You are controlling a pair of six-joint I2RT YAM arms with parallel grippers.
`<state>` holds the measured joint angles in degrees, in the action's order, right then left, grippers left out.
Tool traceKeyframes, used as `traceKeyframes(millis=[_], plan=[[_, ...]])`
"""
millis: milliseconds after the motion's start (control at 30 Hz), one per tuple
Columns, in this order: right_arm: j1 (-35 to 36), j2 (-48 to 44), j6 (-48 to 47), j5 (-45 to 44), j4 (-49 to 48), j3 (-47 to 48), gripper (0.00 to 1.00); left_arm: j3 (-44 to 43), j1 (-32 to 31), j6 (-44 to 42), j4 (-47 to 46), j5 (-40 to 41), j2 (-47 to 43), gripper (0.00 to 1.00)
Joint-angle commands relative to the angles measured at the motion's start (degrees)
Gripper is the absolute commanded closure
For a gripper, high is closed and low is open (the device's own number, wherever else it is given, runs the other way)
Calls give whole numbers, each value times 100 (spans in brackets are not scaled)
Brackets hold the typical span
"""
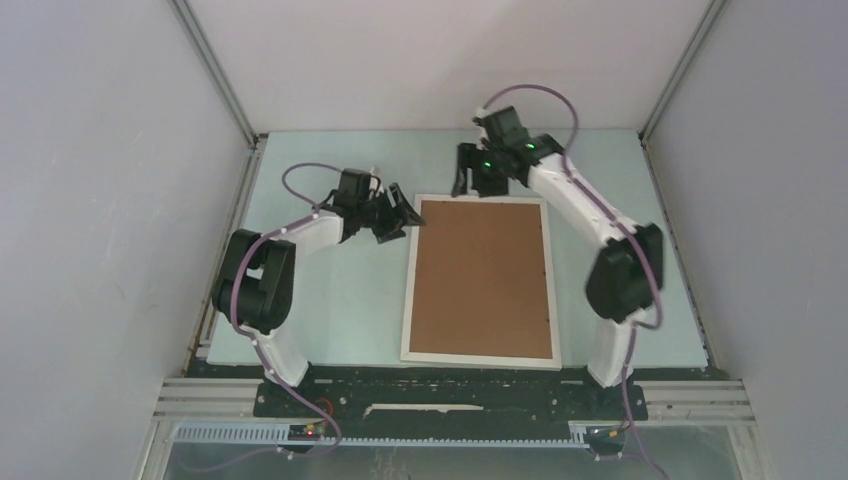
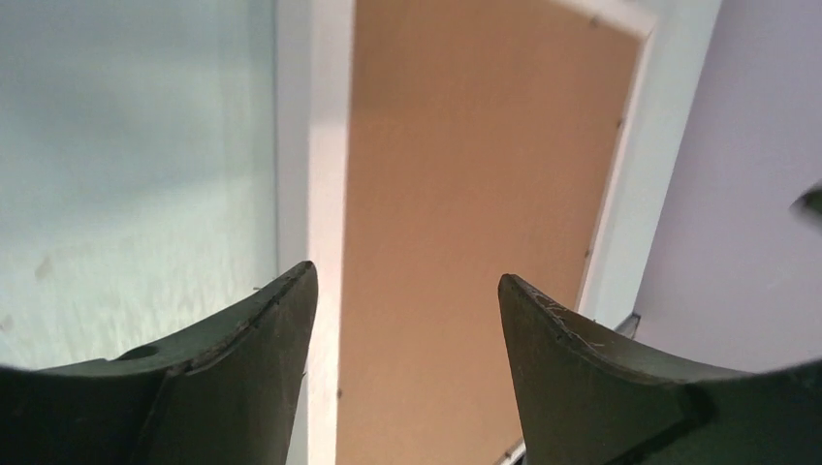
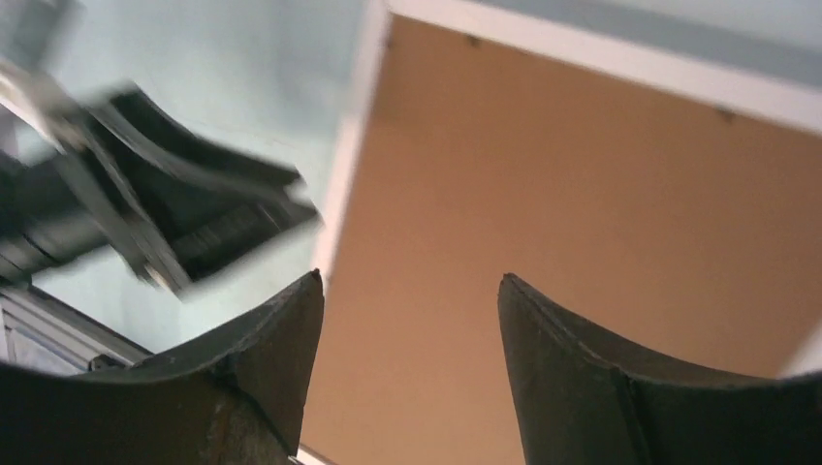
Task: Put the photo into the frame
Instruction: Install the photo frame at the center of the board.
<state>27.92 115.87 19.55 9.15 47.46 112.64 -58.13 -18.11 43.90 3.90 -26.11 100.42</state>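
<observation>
Frame (image 1: pixel 480 359) lies flat on the pale green table (image 1: pixel 330 300) between my two arms. It is back side up, its long sides running away from my bases, and the brown backing board (image 1: pixel 482 278) fills the opening inside the white rim. My left gripper (image 1: pixel 398 218) is just beside the frame's far left corner, its fingers (image 2: pixel 262 339) spread apart with nothing between them. I cannot tell whether it touches the rim. From the left wrist camera I look between those fingers down the length of the board, with one long side of the frame running past a fingertip. My right gripper (image 1: pixel 476 183) is at the far short edge, jaws likewise apart and empty. Its wrist view shows the board below the gap, a corner of the rim, and my left gripper blurred off to one side over the table.
</observation>
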Motion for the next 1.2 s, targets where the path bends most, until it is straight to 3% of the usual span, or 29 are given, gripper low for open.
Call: traceKeyframes(millis=[0,167,367,600,867,1000,1167], plan=[[-815,-1479,-30,-74,-824,-2328,26,-1202,4,-425,434,731,304,26],[-2059,-2080,135,304,-1390,-3748,30,-2171,54,-676,877,1037,896,27],[-2609,-1820,210,296,-1865,-4370,38,-3041,137,-865,1285,953,1577,27],[-2672,-1379,248,263,-2261,-4653,55,-3868,141,-1182,1974,1178,2109,49],[-2674,-1169,211,281,-2362,-4726,57,-4268,7,-1322,2236,1397,2454,45],[-2675,-1189,205,321,-2378,-4729,57,-4501,-55,-1356,2373,1409,2665,52],[-2674,-1198,190,373,-2408,-4733,57,-4424,-105,-1393,2375,1481,2670,52]])
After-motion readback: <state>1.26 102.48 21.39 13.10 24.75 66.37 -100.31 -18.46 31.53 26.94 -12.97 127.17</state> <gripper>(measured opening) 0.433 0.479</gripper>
